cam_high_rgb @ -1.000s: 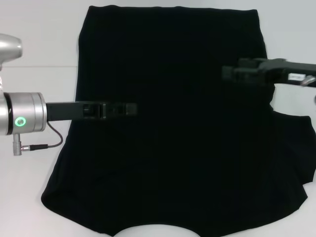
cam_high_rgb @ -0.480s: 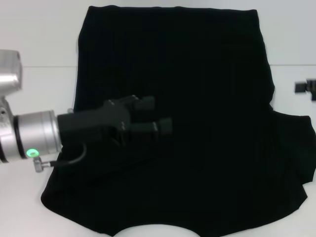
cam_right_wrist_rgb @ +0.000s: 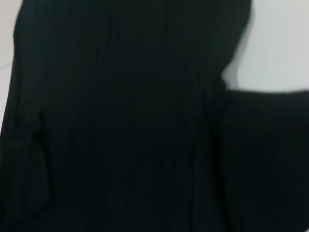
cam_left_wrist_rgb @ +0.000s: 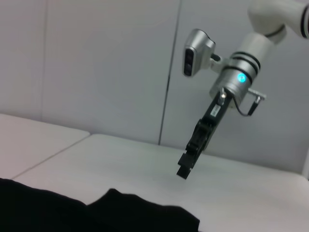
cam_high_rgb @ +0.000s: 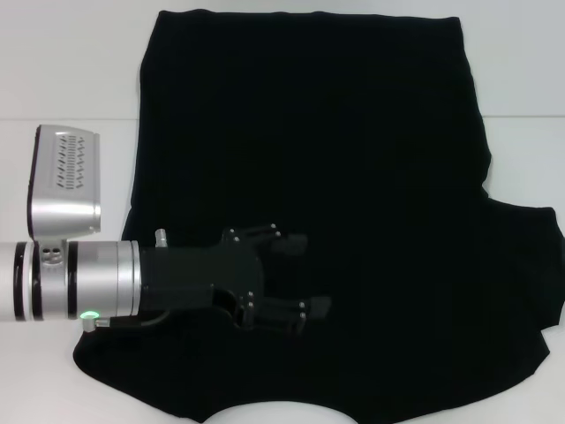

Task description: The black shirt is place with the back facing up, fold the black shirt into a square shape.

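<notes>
Both hands moving: my left hand (cam_high_rgb: 296,276), fingers spread, over the black shirt (cam_high_rgb: 353,141).
Right hand (cam_left_wrist_rgb: 186,164): raised off the counter (cam_high_rgb: 71,79); grip open.

We see even, bright, diffuse light on the white table (cam_high_rgb: 71,79), with almost no shadows or glare. The black shirt (cam_high_rgb: 353,177) swallows detail, its folds barely readable. The right wrist view is blurred and soft throughout; the head view stays sharp.
</notes>
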`<action>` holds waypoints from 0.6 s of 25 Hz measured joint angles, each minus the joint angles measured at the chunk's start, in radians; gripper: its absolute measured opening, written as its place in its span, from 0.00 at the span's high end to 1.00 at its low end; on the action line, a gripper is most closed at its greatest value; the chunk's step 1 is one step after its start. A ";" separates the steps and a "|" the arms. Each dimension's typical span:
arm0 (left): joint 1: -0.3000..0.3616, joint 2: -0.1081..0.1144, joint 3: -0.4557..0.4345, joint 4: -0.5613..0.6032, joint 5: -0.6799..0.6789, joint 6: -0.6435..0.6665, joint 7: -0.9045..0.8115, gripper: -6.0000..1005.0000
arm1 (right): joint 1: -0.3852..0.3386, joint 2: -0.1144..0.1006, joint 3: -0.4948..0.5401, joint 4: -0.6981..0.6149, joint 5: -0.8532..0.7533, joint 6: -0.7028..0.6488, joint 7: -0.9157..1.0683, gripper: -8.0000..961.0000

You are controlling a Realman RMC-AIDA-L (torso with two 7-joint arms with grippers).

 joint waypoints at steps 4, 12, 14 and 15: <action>0.000 0.000 0.004 0.000 0.008 -0.007 0.033 0.09 | 0.001 -0.002 -0.002 0.018 -0.025 -0.040 0.033 0.09; -0.006 -0.001 0.026 0.001 0.033 -0.041 0.038 0.10 | 0.025 0.000 -0.012 0.099 -0.089 -0.006 0.047 0.10; -0.006 -0.001 0.028 0.002 0.033 -0.047 0.038 0.10 | 0.027 0.003 -0.017 0.112 -0.092 0.014 0.047 0.10; -0.006 -0.001 0.030 0.002 0.034 -0.053 0.036 0.10 | 0.027 0.004 -0.022 0.120 -0.093 0.026 0.047 0.10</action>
